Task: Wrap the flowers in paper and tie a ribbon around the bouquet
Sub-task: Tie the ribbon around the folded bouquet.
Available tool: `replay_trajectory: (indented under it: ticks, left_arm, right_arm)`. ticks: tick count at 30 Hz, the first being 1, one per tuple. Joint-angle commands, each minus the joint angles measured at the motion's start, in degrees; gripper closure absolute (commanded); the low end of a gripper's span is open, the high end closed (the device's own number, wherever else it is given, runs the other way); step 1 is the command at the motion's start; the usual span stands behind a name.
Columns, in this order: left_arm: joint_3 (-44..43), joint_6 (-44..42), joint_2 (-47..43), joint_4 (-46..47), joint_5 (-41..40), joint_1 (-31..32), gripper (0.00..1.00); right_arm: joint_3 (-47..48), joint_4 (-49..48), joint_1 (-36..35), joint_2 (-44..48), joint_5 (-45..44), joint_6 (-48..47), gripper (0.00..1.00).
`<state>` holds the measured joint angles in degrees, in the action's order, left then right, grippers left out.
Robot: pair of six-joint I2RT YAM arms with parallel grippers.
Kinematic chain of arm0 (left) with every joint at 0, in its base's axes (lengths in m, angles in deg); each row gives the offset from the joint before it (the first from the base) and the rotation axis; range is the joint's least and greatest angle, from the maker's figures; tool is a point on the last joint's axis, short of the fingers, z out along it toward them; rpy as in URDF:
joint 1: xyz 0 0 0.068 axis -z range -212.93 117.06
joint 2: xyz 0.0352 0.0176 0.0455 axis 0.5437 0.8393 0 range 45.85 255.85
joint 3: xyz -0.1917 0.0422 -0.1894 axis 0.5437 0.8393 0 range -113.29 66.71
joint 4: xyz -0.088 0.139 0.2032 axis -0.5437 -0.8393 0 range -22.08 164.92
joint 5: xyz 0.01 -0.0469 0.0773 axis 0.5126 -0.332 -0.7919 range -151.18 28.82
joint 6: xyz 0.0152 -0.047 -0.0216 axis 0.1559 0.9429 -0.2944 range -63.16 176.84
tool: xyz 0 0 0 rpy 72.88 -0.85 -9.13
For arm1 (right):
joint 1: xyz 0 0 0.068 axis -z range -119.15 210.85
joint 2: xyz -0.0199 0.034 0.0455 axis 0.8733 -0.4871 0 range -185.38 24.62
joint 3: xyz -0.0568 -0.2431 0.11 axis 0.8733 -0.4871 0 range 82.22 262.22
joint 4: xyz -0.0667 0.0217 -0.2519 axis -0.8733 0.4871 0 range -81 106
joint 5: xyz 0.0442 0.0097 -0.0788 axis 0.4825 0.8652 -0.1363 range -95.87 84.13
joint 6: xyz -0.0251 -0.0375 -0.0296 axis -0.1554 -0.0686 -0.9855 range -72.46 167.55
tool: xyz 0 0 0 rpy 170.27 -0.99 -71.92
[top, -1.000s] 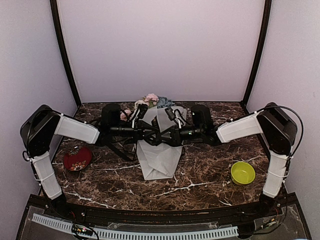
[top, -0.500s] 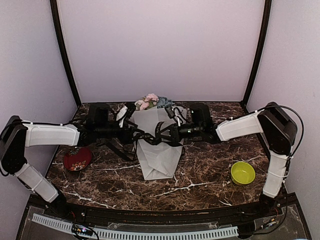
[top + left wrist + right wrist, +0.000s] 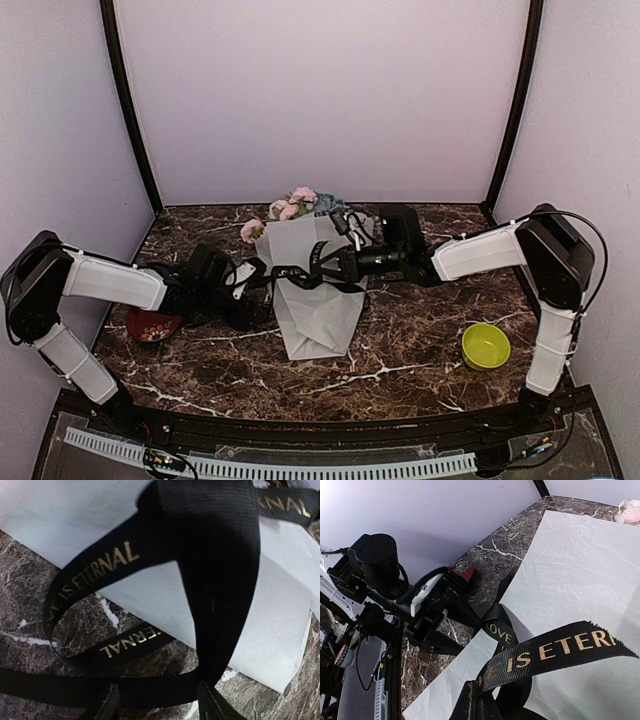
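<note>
The bouquet lies mid-table: pink, white and blue flowers (image 3: 298,205) stick out of the far end of a cone of frosted white paper (image 3: 320,312). A black ribbon (image 3: 293,272) with gold lettering crosses the cone. My right gripper (image 3: 324,268) is shut on one end of the ribbon (image 3: 555,650), pinched at the fingertips (image 3: 481,700). My left gripper (image 3: 244,290) sits just left of the cone, open. In the left wrist view a ribbon (image 3: 215,555) strand runs loosely across the gap between its spread fingers (image 3: 214,706), over the marble table.
A red bowl (image 3: 150,325) sits on the marble table near the left arm. A green bowl (image 3: 486,345) stands at the front right. Walls close in the back and sides.
My left gripper has opened, let go of the ribbon and drawn back left and nearer, off the cone. The right gripper has stayed shut on its ribbon end.
</note>
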<state>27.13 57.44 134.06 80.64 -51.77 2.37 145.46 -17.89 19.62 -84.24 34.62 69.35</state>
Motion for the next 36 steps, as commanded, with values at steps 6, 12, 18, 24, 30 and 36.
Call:
replay_trajectory:
  ticks: [6, 12, 18, 24, 30, 36]
  left_arm:
    - [-1.14, -5.62, 4.81, -1.22, 0.83, 3.88, 0.48]
    - [-0.71, -4.87, 0.57, -3.18, -1.19, 3.89, 0.51]
    - [-0.78, -4.27, 2.07, -2.29, -2.29, 4.15, 0.50]
    - [-1.93, -5.07, 7.48, -0.14, -3.63, 4.15, 0.52]
    - [-0.42, -6.06, 6.26, 3.68, -2.20, 4.18, 0.76]
    - [0.00, -4.03, 3.28, 1.12, -3.72, 4.18, 1.00]
  right_arm:
    - [1.67, -0.29, 0.03, 0.99, 0.01, 0.68, 1.00]
    - [1.71, 0.23, 0.19, 1.36, -0.14, 0.42, 1.00]
    - [2.11, -0.79, 0.28, 0.74, 0.32, 0.93, 1.00]
    - [1.68, -0.90, 0.28, 1.24, 0.25, 1.31, 1.00]
    - [1.61, -1.07, 0.28, 1.54, -0.08, 1.52, 1.00]
    - [-0.19, -5.89, 2.23, 3.23, 0.25, 5.91, 1.00]
